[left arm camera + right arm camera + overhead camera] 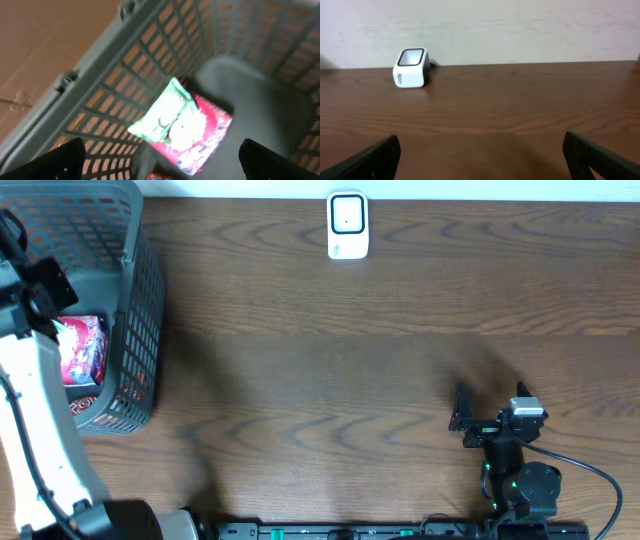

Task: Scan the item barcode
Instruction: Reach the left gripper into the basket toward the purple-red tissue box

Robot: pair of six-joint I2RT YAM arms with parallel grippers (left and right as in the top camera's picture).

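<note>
The left hand (160, 161) hovered with its fingers spread wide over the grey basket (145, 290) at the frame's left edge. The red-and-green snack packet (186, 128) lay inside, ungrasped. At lower right the right hand (480, 156) sat released and empty, facing the white barcode scanner (348, 226) at the top centre of the table (330, 360).
</note>
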